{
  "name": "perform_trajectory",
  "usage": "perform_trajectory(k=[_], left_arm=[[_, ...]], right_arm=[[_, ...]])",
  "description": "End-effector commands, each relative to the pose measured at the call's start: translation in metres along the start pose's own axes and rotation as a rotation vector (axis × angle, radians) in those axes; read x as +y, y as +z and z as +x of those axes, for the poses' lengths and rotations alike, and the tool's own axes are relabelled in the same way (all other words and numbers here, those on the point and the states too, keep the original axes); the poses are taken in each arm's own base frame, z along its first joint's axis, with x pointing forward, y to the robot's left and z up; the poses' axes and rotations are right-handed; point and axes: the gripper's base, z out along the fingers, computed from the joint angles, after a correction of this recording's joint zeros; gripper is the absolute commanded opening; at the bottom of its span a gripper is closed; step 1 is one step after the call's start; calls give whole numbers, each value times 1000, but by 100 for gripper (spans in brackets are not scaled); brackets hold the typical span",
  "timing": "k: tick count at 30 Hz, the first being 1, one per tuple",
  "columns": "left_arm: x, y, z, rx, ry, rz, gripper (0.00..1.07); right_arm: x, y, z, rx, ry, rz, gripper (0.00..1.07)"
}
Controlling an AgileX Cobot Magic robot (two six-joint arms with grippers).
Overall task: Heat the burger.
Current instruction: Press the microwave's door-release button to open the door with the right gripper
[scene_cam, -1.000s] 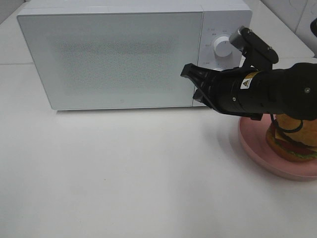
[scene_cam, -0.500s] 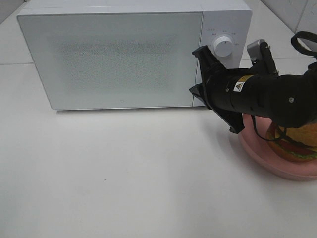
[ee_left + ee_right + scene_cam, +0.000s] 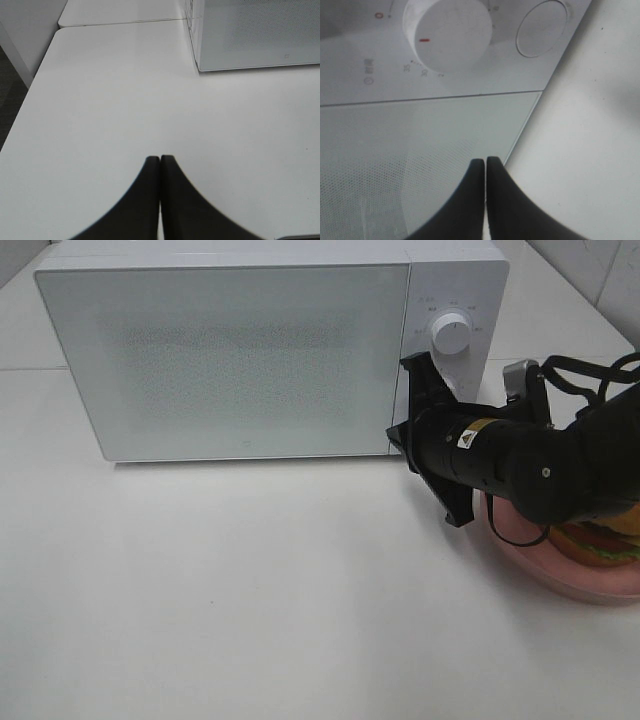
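Note:
The burger sits on a pink plate at the right edge of the table, mostly hidden behind my right arm; only its lettuce, tomato, lower bun and part of its top bun show. My right gripper is shut and empty. Rolled on its side, it points at the white microwave, at the seam between the closed door and the control panel. My left gripper is shut with nothing in it, hovering over bare table to the left of the microwave; the exterior high view does not show it.
The control panel carries a round dial with a red mark, and a round button below it. White table stretches in front of the microwave. A wall and table edge lie at the far left.
My right gripper has rolled onto its side and drawn back from the door's front to the door-panel seam, sinking a little. It stayed shut. The arm now covers more of the burger.

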Motion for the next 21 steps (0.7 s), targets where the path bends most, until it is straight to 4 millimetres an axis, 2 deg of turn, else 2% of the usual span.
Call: perform_trajectory(k=[1,21], left_arm=[[0,-2,1,-33,-2,3,0],[0,-2,1,-33,-2,3,0]], right_arm=[[0,3,-1,-22,11,-15,0],[-20,16,-15,-216,29,-7,0]])
